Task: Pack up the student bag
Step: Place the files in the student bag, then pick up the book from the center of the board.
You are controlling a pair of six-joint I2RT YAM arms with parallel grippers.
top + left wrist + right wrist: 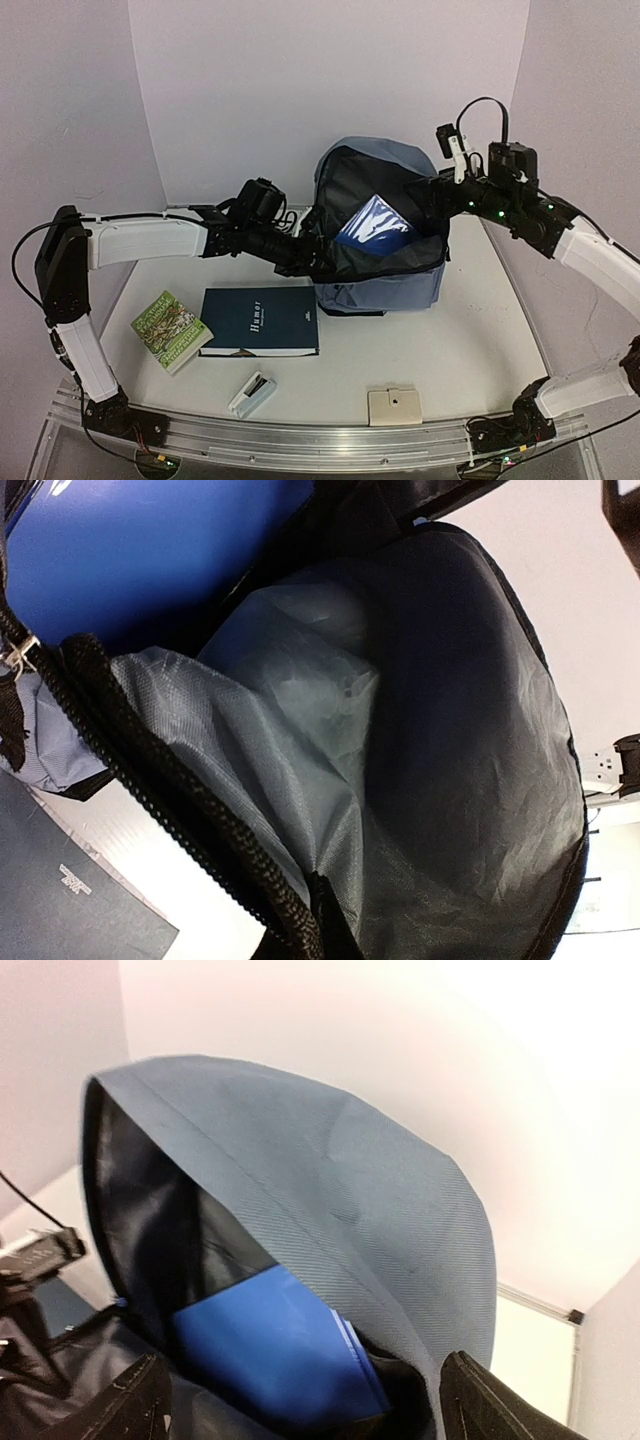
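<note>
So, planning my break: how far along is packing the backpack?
Done: a flat blue folder sits inside the slate-blue fabric backpack. In hand: left gripper holds its rim; right gripper open, empty. Left: green paperback, navy hardback, small white object, beige box on the table.

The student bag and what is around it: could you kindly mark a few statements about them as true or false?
1. The student bag stands open with a blue folder inside. True.
2. The right pincer is clamped on the blue folder. False: its jaws stand wide open above the folder and hold nothing.
3. The navy book lies inside the bag. False: it lies on the table in front of the bag, beside a green book.
4. The left pincer is shut on the bag's left rim. True.
</note>
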